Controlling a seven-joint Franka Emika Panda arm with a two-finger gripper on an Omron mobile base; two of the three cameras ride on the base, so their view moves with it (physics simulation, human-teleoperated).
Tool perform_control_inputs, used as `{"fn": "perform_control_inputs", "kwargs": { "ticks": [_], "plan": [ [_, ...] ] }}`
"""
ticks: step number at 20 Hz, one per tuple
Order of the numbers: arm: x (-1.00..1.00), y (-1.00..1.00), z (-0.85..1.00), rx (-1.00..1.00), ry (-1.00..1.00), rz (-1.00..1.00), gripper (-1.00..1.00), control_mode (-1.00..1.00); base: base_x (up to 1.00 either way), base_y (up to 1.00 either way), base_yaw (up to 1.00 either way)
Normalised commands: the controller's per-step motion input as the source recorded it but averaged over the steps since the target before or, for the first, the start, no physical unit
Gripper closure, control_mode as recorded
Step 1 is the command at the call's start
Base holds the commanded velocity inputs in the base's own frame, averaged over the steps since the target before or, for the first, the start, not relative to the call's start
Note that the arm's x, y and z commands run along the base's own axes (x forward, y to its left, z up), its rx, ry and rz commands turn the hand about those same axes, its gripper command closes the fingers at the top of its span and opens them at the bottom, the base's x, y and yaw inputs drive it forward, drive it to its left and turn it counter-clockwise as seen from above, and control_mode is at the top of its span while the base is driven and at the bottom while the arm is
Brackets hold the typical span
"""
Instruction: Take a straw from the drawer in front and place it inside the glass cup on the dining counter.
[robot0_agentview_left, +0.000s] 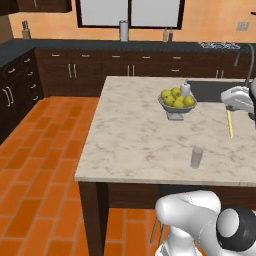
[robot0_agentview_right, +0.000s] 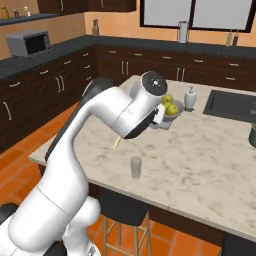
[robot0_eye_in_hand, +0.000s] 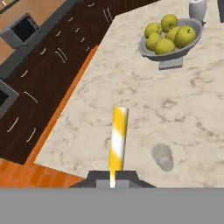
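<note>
My gripper (robot0_eye_in_hand: 113, 178) is shut on the straw (robot0_eye_in_hand: 118, 138), a thin yellow and white stick that points down from the fingers over the dining counter (robot0_eye_in_hand: 131, 78). In the left base view the gripper (robot0_agentview_left: 229, 107) holds the straw (robot0_agentview_left: 230, 124) above the beige marbled top, to the right of and behind the glass cup (robot0_agentview_left: 196, 157). The clear cup (robot0_eye_in_hand: 162, 156) stands upright near the counter's front edge, to the lower right of the straw in the hand view. In the right base view the arm covers the hand, and the straw's tip (robot0_agentview_right: 117, 142) shows above the cup (robot0_agentview_right: 136, 167). The drawer is out of view.
A grey bowl of yellow-green fruit (robot0_agentview_left: 176, 102) stands mid-counter with a white soap dispenser (robot0_agentview_left: 185, 89) behind it, beside a dark sink (robot0_agentview_left: 215, 90). Dark cabinets (robot0_agentview_left: 75, 70) line the far wall across an orange tiled floor (robot0_agentview_left: 45, 165). A stool (robot0_agentview_right: 122, 210) stands under the counter's edge.
</note>
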Motion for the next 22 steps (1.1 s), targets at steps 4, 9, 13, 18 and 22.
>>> {"fn": "perform_control_inputs", "kwargs": {
  "ticks": [4,9,13,18,22],
  "plan": [
    [0.0,0.0,0.0,0.05,-0.39,0.41,1.0,-1.0,0.0,0.0,0.0],
    [0.0,0.0,0.01,0.08,-0.28,0.41,1.0,-1.0,0.0,0.0,0.0],
    [0.18,0.0,0.18,0.15,-0.09,0.37,1.0,-1.0,0.0,0.0,0.0],
    [0.33,0.05,0.07,0.12,0.0,0.34,1.0,-1.0,0.0,0.0,0.0],
    [0.12,0.01,0.0,0.04,-0.14,0.28,1.0,-1.0,0.0,0.0,0.0]
  ]
}}
